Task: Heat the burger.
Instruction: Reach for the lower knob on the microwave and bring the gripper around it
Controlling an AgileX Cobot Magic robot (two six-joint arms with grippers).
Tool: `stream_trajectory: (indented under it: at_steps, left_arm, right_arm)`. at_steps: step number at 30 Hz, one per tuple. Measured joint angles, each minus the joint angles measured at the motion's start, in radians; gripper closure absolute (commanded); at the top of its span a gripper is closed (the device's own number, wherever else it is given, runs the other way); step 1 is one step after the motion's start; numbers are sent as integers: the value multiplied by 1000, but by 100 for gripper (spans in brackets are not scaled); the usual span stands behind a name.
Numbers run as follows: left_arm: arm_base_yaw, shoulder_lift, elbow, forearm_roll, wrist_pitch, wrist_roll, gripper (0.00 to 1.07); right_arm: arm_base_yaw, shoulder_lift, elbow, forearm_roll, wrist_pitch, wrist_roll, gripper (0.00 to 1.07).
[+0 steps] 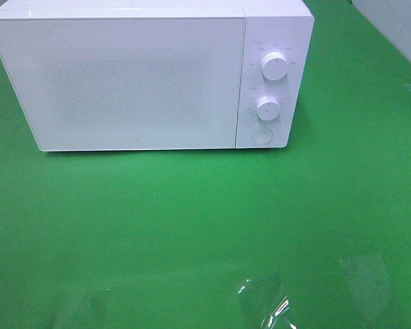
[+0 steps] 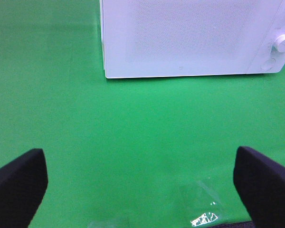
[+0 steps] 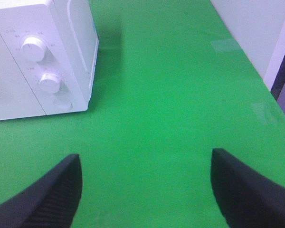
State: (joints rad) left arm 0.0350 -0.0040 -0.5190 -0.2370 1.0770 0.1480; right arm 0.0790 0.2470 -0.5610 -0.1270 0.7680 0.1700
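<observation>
Burger is out of our sight in all three views. The door of the white microwave (image 1: pixel 137 82) is shut and its frosted front shows nothing behind it, so we cannot tell whether the burger sits inside.

From the high camera we see the microwave at the far side of the green table (image 1: pixel 192 219). On its right-hand panel the upper knob (image 1: pixel 275 66) sits above the lower knob (image 1: pixel 268 107), with a round button (image 1: pixel 262 136) under both. Near the table's front edge lies a shiny patch of clear film (image 1: pixel 264 301). Neither arm shows in this view.

In the left wrist view we find the left gripper (image 2: pixel 140 185) above bare green surface, well back from the microwave's front. Its black fingers (image 2: pixel 16 183) are spread wide, with nothing between them.

In the right wrist view the right gripper (image 3: pixel 147 190) hangs over the green surface, facing the microwave's knob side. Its dark fingers (image 3: pixel 47 194) are likewise spread far apart and hold nothing. We also make out two pale tape patches (image 3: pixel 226 44) on the green near a white wall (image 3: pixel 256 33).
</observation>
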Motion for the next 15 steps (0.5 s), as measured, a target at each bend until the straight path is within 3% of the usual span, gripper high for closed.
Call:
stream_trajectory:
  at_steps: [15]
  left_arm:
    - [0, 0, 0, 0, 0, 0, 8]
  right_arm:
    - [0, 292, 0, 0, -307, 0, 34]
